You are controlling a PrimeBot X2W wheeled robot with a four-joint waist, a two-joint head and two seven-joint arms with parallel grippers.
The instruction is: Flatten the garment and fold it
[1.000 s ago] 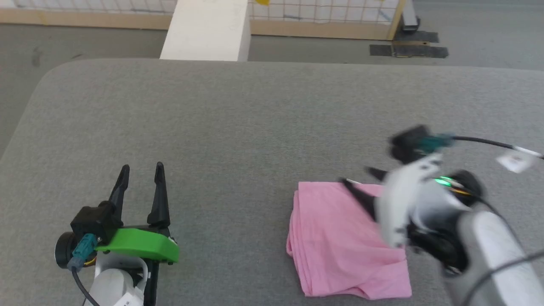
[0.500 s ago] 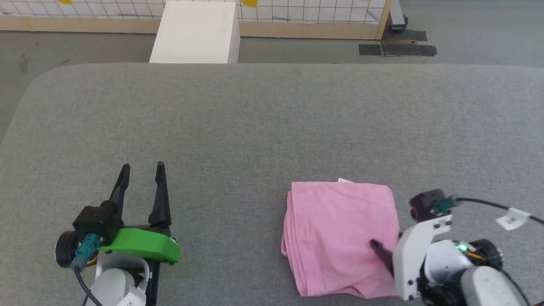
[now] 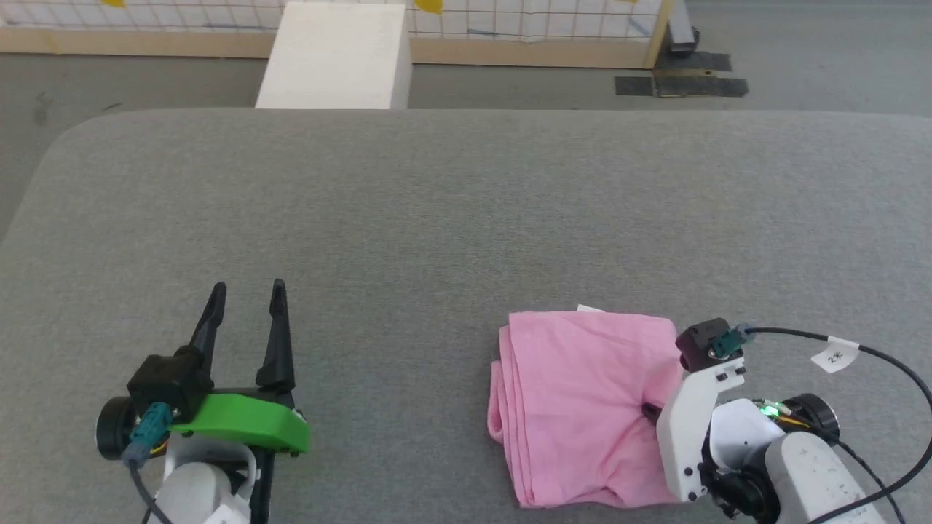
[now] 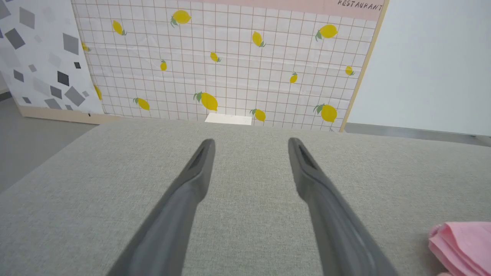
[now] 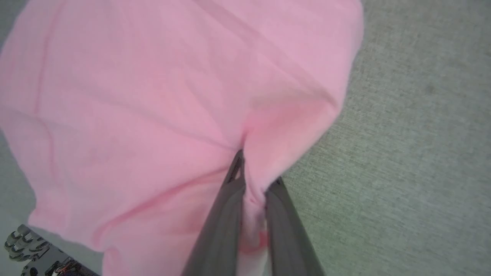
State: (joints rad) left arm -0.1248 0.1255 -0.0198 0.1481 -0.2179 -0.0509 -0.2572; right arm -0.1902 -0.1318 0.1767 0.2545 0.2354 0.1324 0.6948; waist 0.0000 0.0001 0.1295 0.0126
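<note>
Right gripper (image 5: 257,170) is clamping the garment (image 3: 582,378) at its right edge; I'm judging this hold suits lifting it open.

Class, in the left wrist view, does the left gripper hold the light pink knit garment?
No, the left gripper stands open above the grey fabric surface, the garment lying apart from it.

A staged test space, like a robotics lab, is suggested rather than a real room. A bench (image 3: 437,218) covered in grey fabric is set on a bare grey floor (image 3: 837,65). At the far side a wood-framed panel (image 4: 230,76) printed with tiles and lemons, lettered "RESTAURANT", is placed beside a grey-flecked panel (image 4: 42,57). Black tape patches (image 3: 681,86) are stuck down far right.
</note>
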